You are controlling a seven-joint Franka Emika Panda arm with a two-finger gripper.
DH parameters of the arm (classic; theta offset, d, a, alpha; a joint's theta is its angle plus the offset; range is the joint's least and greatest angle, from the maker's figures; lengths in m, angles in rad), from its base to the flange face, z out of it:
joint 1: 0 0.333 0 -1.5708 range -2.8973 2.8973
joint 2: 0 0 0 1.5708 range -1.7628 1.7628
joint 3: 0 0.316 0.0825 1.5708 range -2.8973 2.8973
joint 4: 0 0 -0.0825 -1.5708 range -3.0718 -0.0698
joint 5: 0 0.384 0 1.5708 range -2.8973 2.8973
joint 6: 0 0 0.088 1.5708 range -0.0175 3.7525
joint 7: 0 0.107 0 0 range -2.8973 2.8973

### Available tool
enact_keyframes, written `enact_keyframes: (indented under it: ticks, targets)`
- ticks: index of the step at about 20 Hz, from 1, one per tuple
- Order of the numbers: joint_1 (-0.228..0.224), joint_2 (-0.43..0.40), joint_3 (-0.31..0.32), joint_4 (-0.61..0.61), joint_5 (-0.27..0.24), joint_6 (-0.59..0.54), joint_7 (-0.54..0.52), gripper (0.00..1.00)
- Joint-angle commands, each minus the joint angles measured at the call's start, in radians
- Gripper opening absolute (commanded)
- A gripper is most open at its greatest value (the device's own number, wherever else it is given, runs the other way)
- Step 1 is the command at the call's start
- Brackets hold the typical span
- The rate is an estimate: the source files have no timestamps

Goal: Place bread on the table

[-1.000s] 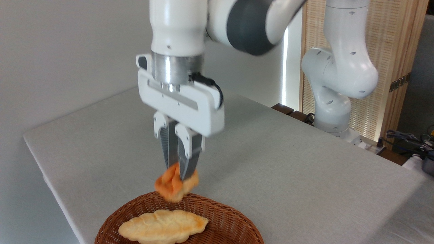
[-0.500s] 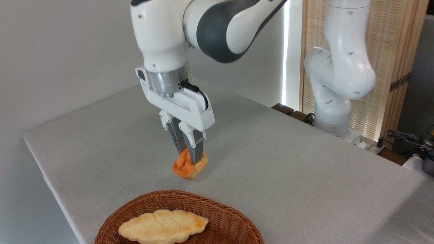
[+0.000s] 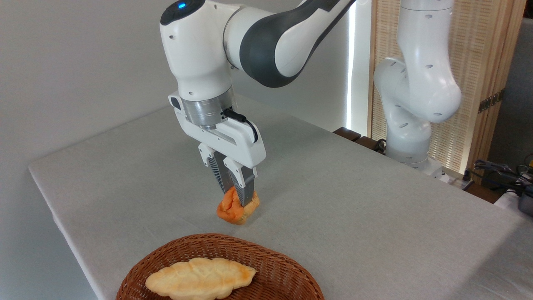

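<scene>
Just beyond basket (image 3: 275,266), over grey surface (image 3: 354,216): pincer (image 3: 236,199) releasing bread (image 3: 237,207), jaws opening around bun. Bread sitting at or just above cloth, contact unclear. Placing step underway. Next: jaws opening wider, arm rising clear.

- The picture is bright and the light is soft and even.
- A thin strip of very bright light (image 3: 350,66) glows white behind the robot arm (image 3: 266,37), next to the wooden screen (image 3: 487,62). It is too bright to see anything in it.
- The tabletop (image 3: 354,200) looks pale and smooth, with no hard glare.
- A small soft shadow lies under the bread (image 3: 237,208).
- A wide, faint shadow darkens the tabletop far to the right of the bread.
- The arm, the bread and the basket (image 3: 275,266) look sharp, with no blur.
- The cables (image 3: 499,171) far right of the arm look dim and a bit fuzzy.
</scene>
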Motion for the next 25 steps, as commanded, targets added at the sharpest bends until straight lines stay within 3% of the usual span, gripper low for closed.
enact_keyframes:
  ticks: [1, 9, 18, 25]
  targets:
    - [-0.011, -0.001, 0.008, 0.001, -0.01, -0.008, -0.013, 1.0]
    - [-0.012, -0.003, 0.006, 0.006, -0.008, -0.008, -0.013, 1.0]
    - [-0.005, -0.029, 0.019, 0.174, 0.027, 0.003, -0.01, 1.0]
    - [0.003, -0.021, 0.028, 0.182, 0.016, -0.054, -0.063, 1.0]
